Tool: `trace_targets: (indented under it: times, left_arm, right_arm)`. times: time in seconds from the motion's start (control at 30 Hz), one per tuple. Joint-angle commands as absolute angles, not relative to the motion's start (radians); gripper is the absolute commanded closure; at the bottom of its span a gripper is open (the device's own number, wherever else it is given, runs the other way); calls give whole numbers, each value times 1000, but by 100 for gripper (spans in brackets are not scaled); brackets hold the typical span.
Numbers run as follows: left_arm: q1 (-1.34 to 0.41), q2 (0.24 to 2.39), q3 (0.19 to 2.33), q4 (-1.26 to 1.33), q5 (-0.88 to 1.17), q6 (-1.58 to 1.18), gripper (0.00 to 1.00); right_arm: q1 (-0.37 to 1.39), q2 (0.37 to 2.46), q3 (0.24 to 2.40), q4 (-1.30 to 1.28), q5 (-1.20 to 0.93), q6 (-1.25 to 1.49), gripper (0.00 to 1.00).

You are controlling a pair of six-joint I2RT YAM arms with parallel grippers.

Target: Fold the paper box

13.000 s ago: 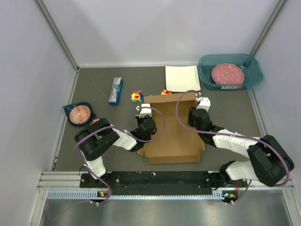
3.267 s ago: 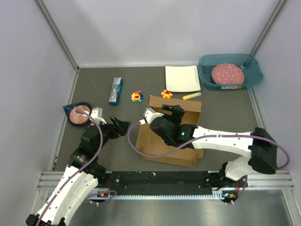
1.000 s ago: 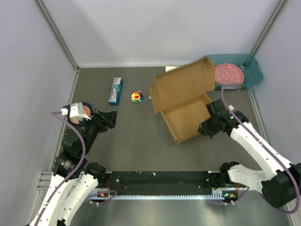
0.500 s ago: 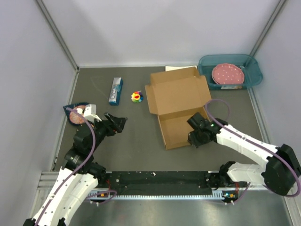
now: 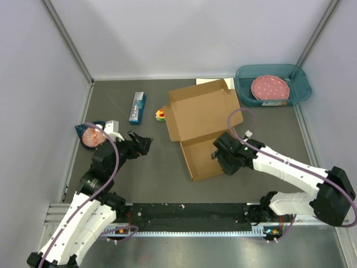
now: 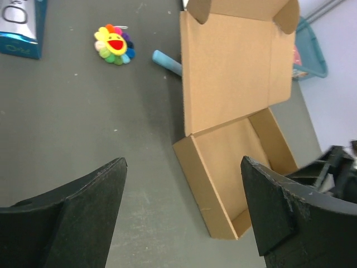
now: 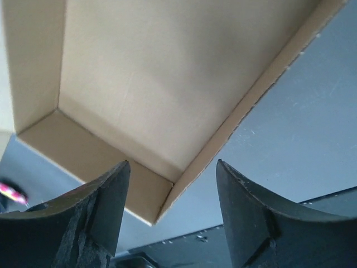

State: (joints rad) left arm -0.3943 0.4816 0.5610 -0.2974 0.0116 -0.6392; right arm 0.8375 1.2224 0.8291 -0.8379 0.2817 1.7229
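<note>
Presently, the jaws of the left gripper are held wide apart above the table, with nothing gripped. The paper box is laid mid-table (lid flung open). Midway along its near side, the jaws of the right gripper are parted astride the wall.

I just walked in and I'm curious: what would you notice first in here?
The big brown paper box grabs the eye first: it lies mid-table with its lid open toward the back. The right end effector is at the near side of its tray, jaws apart. Next come the rainbow flower toy left of the box and the pink spotted plate in the teal bin at the far right corner.
</note>
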Motion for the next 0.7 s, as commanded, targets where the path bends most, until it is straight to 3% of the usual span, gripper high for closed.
trace_targets:
  times: [0.0,0.17,0.33,0.67]
  left_arm:
    - [-396,520,591,-270,-92,-592,11]
    - [-396,607,633,-253,-237,-571,10]
    - [-390,902,770,-279,-308,-603,8]
    - [-279,1374,977,-84,-114,-773,20]
  right_arm:
    - [894,1149,936,-864,360,1392,36]
    - [922,1049,1002,-864,440,1140,37]
    - [920,948,1009,-793,463,867,37]
    - [920,707,899,-615,420,609,37]
